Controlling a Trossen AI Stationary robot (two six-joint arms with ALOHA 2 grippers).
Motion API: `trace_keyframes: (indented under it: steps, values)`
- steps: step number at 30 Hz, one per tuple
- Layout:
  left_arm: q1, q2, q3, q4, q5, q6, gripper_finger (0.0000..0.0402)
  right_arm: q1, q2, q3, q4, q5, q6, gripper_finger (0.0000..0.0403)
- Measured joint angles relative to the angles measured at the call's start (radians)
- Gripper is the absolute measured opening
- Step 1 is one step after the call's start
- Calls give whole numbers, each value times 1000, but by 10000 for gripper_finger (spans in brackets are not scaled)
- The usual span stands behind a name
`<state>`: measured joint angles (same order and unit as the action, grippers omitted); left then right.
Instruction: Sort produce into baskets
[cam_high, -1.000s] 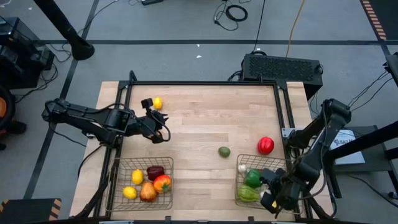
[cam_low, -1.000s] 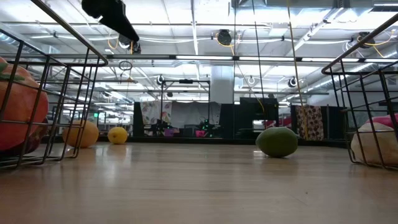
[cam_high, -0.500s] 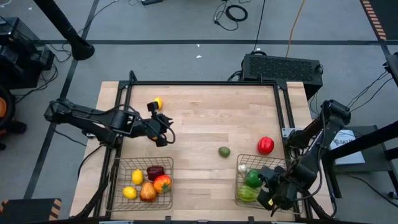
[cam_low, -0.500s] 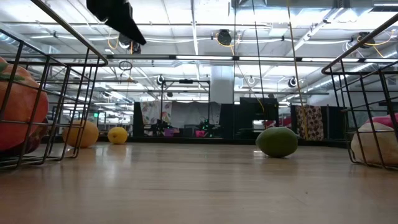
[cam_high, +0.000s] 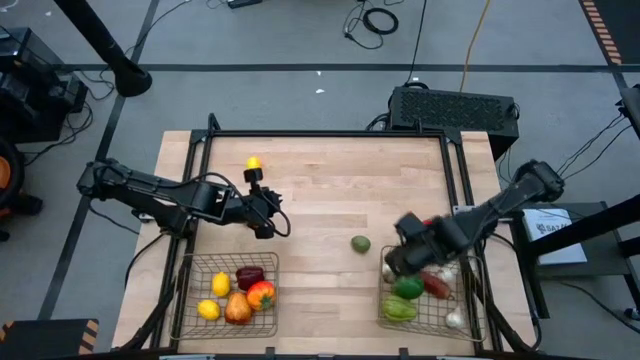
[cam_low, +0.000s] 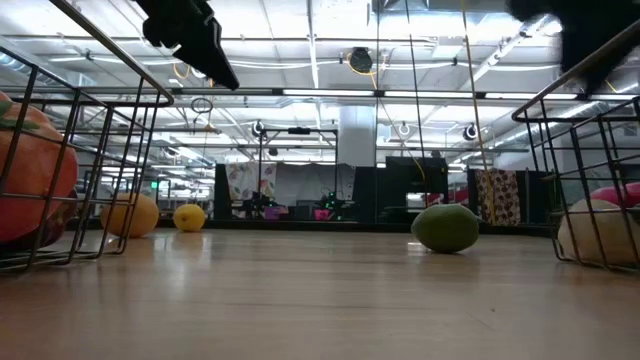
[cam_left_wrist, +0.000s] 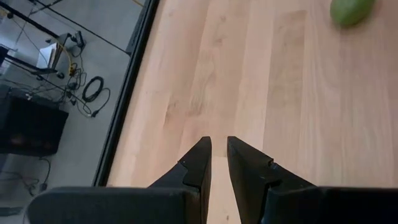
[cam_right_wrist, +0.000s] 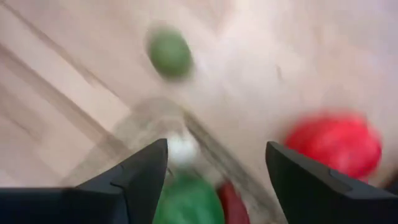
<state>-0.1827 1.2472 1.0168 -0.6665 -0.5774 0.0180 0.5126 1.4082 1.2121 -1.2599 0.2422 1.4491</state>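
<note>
A green round fruit (cam_high: 360, 243) lies on the bare wood at mid-table and also shows in the low view (cam_low: 446, 227). A lemon (cam_high: 253, 164) lies at the far left. A red apple (cam_right_wrist: 333, 146) lies beside the right basket (cam_high: 476, 300); my right arm covers most of it in the high view. My left gripper (cam_high: 275, 222) hovers shut and empty between the lemon and the green fruit. My right gripper (cam_high: 400, 255) is open and empty above the right basket's far left corner; in its blurred wrist view the fingers (cam_right_wrist: 146, 180) stand wide apart.
The left basket (cam_high: 230, 256) at the near left holds lemons, a pear-like piece and red pieces. The right basket holds green peppers (cam_high: 407, 288), a red chili (cam_high: 437, 285) and white garlic (cam_high: 455, 318). Bare wood lies between the baskets and toward the far edge.
My left gripper has gone toward the table's right edge and a little toward the near edge, away from the lemon. My right gripper has swung quickly from the right basket's near middle to its far left corner, toward the green fruit and the apple.
</note>
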Motion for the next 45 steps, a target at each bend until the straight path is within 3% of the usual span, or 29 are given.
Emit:
trace_keyframes:
  steps: [6, 11, 15, 22, 30, 35, 45]
  values:
    - [0, 0, 0, 0, 0, 51, 61, -122, 0, 186, -55, 101, -227, 255]
    - [0, 0, 0, 4, -5, 104, 61, -223, -1, 276, -300, 127, -261, 244]
    - [0, 0, 0, 24, -10, 155, 61, -326, -17, 255, -304, 122, -327, 231]
    - [31, 0, 0, 254, 59, 262, 61, -557, 67, 235, -309, 92, -488, 196]
    - [34, 0, 0, 146, 78, 277, 61, -743, 76, 69, -312, 66, -634, 176]
    - [34, 0, 0, 88, 80, 231, 61, -773, 17, -83, -311, -40, -587, 176]
    - [34, 0, 0, 89, 84, 195, 61, -659, -6, -232, -310, -223, -481, 176]
